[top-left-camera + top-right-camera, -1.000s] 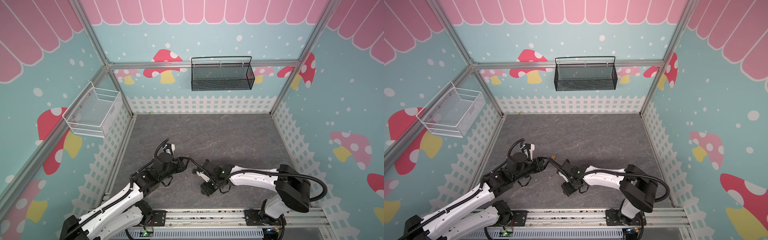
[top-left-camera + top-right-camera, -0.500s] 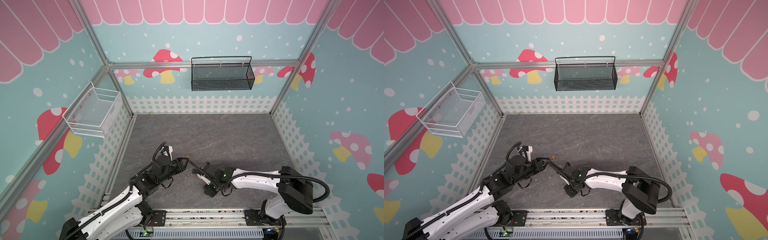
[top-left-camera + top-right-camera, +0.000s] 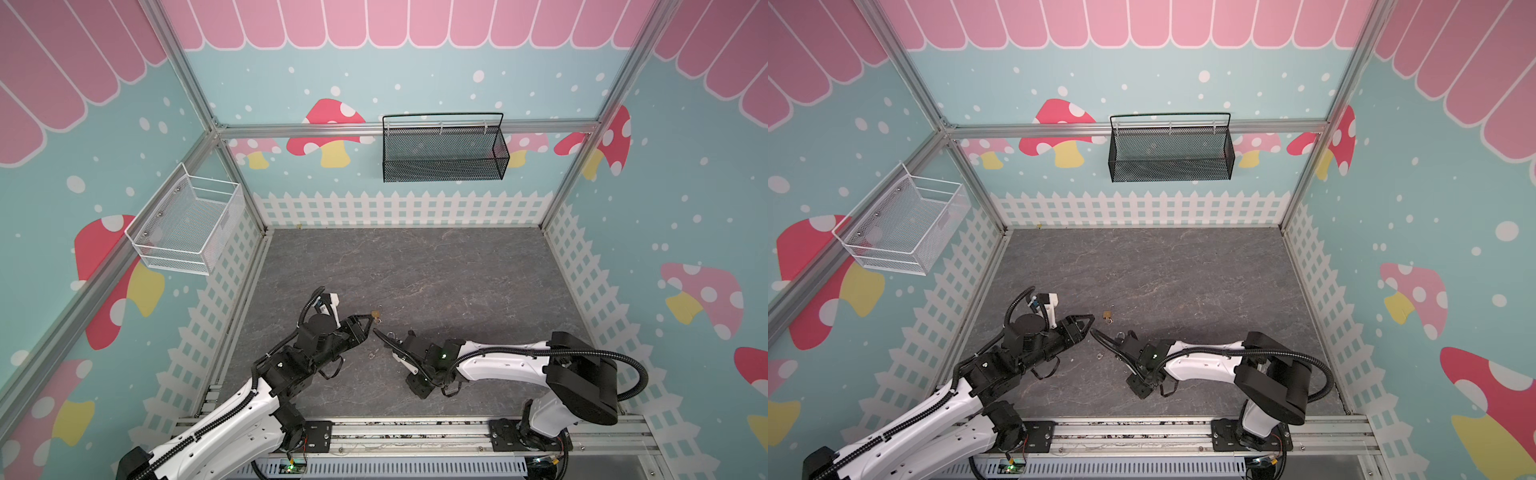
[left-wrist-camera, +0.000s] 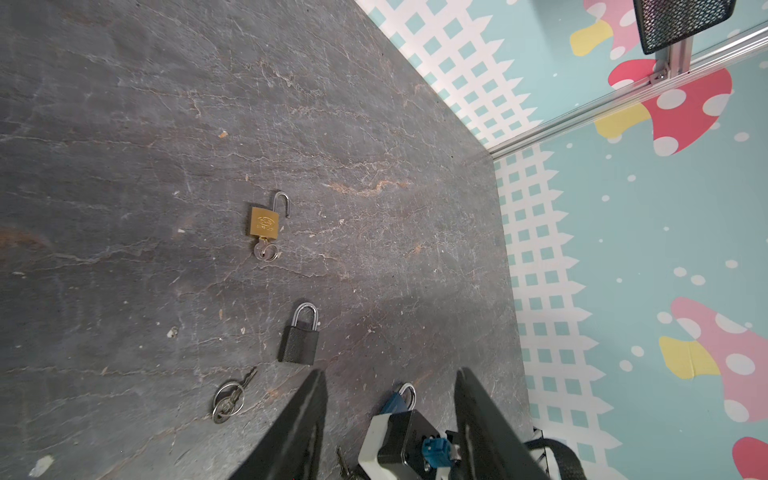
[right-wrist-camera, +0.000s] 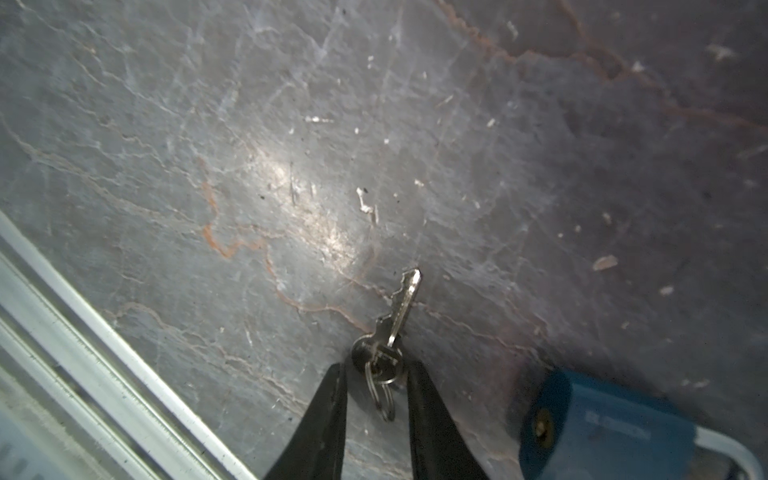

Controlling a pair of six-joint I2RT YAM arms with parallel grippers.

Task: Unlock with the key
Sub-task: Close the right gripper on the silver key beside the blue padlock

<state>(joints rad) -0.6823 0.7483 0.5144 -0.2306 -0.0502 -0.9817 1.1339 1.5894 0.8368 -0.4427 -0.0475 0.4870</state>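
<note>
In the right wrist view a pair of silver keys (image 5: 386,332) on a small ring lies on the grey floor. My right gripper (image 5: 377,365) is open only narrowly, its fingertips on either side of the key heads with a sliver of floor showing on each side. A blue padlock (image 5: 602,419) lies close beside it. My left gripper (image 4: 390,371) hangs open and empty; in a top view this left gripper (image 3: 368,323) is next to a brass padlock (image 3: 376,316).
The brass padlock (image 4: 264,222) has its shackle swung open and a key in it. A black padlock (image 4: 300,340) lies shut, with a loose key ring (image 4: 228,399) beside it. The front metal rail (image 5: 83,332) runs near the right gripper. Wire baskets hang on the walls.
The right gripper's jaws have narrowed around the key heads. The left gripper has stayed where it was, still open.
</note>
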